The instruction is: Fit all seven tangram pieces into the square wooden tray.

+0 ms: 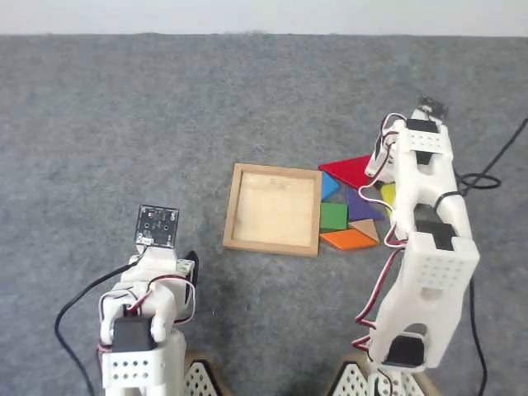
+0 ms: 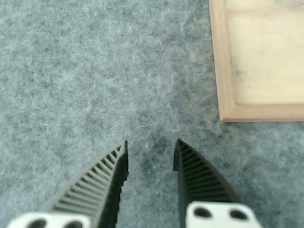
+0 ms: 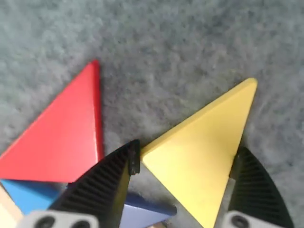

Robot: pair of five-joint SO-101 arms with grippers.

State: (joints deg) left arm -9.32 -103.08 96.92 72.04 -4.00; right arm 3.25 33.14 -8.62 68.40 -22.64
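The square wooden tray point(image 1: 237, 208) lies empty mid-table; its corner point(image 2: 227, 104) shows in the left wrist view. The pieces cluster at its right side: red triangle point(image 1: 346, 171), blue piece point(image 1: 329, 186), purple triangle point(image 1: 363, 205), green square point(image 1: 333, 216), orange parallelogram point(image 1: 348, 239) and yellow triangle point(image 1: 386, 196). My right gripper point(image 3: 185, 164) is shut on the yellow triangle point(image 3: 199, 161), one finger at a corner and the other on the opposite edge. The red triangle point(image 3: 61, 137) lies beside it. My left gripper point(image 2: 151, 156) is open over bare carpet, short of the tray's near-left corner.
Grey carpet covers the whole table. The right arm point(image 1: 425, 214) stretches over the right side and hides part of the piece cluster. A tan piece point(image 1: 365, 228) sits by the orange one. The left arm point(image 1: 153, 289) stands at the near left.
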